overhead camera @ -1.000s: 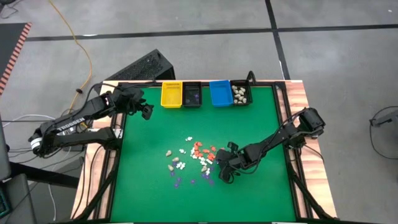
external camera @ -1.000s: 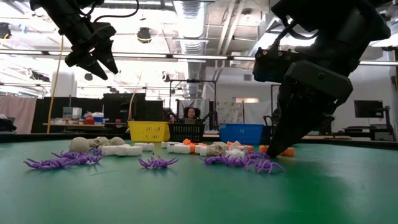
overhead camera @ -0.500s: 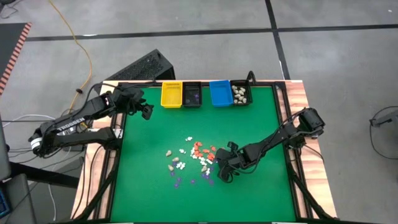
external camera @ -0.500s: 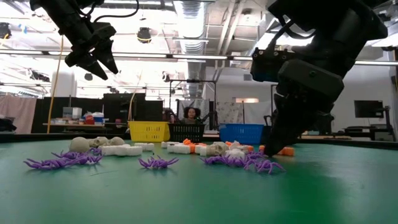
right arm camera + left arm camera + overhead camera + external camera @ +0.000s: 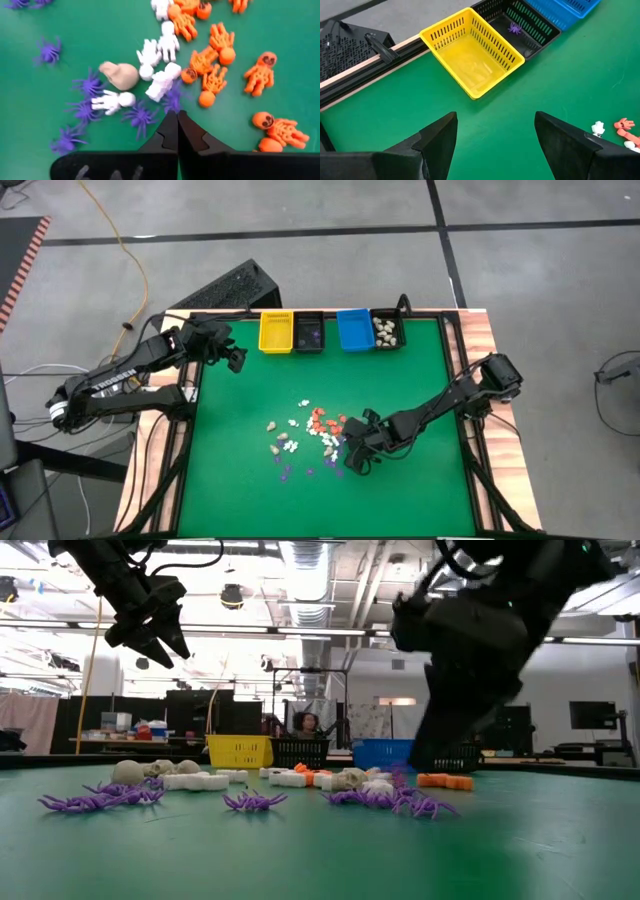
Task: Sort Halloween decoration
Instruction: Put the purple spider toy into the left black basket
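Observation:
The Halloween decoration (image 5: 310,435) lies as a scatter of tiny white and orange skeletons, cream skulls and purple spiders on the green table's middle. My right gripper (image 5: 177,114) hangs just above the pile's right side (image 5: 352,463), shut, with a purple spider (image 5: 172,98) at its fingertips. My left gripper (image 5: 237,358) hovers open, high over the far left of the table near the yellow bin (image 5: 472,52), with nothing between its fingers (image 5: 495,125). My right gripper has the purple spider's near side (image 5: 174,106) pinched at the very ends of its two shut fingers, which slant down from the table's right. Whether the spider is lifted clear of the pieces under it cannot be told.
Along the far edge stand a yellow bin (image 5: 276,331), a black bin (image 5: 309,331) with a purple spider inside, a blue bin (image 5: 354,330) and a black bin (image 5: 387,330) holding cream skulls. Bare green table lies near and left of the pile.
My right gripper has risen off the table and shifted a little toward the table's left, over the pile. The pieces on the table have stayed where they were.

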Available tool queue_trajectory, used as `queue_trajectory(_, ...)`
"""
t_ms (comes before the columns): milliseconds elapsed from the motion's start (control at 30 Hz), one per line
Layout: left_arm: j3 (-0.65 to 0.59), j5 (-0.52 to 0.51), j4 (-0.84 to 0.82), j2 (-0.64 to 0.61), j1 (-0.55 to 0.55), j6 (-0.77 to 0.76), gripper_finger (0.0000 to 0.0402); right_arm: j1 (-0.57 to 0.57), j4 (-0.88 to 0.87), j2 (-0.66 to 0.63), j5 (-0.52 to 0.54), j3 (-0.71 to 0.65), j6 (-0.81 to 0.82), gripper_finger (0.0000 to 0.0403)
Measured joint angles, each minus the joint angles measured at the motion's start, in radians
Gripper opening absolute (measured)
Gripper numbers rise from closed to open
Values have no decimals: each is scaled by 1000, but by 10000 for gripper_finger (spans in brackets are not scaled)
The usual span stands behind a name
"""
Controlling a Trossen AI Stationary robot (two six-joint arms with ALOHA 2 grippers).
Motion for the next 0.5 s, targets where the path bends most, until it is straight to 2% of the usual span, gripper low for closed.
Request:
queue_trajectory(400, 0, 0, 0, 0, 0, 0, 256, -50, -141, -2, 1, 179, -145, 17)
queue_trajectory(500, 0, 0, 0, 0, 0, 1, 256, -61, -135, -1, -54, 180, -175, 26)
